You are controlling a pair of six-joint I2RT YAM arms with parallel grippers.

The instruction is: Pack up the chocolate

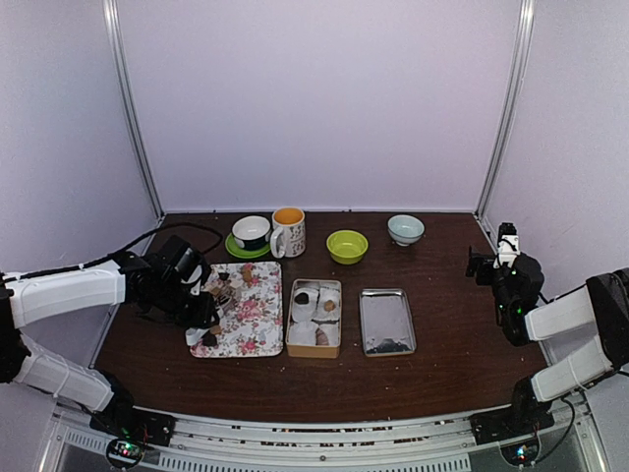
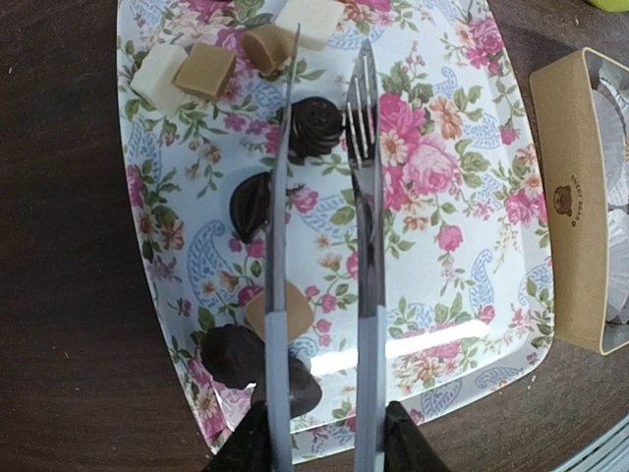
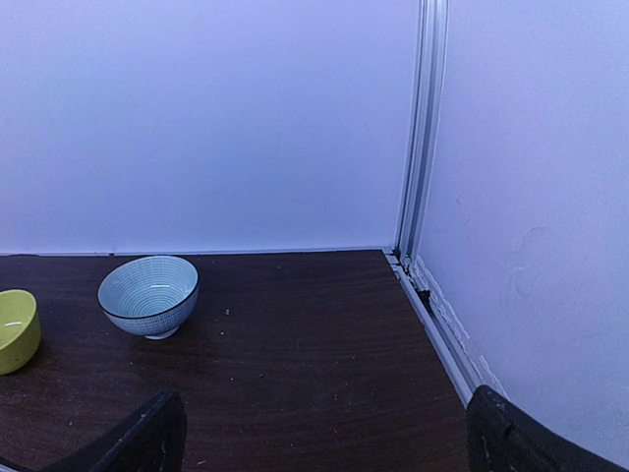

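Left wrist: chocolate (image 2: 316, 126) at tongs' (image 2: 367, 246) tips, beyond fingers (image 2: 413, 444)

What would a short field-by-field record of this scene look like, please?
left gripper: shut on the silver tongs, over the floral tray
tongs: tips apart, a dark swirled chocolate seen between them
other chocolate: dark, tan and white pieces on the tray
tin: right of the tray, a few pieces inside
right gripper: open, empty, raised at the right

Soft, even violet-tinted light; glare on the floral tray (image 2: 462, 324) toward 6 o'clock; chocolate (image 2: 316, 125) sharp, tongs (image 2: 369, 256) blurred near the lens
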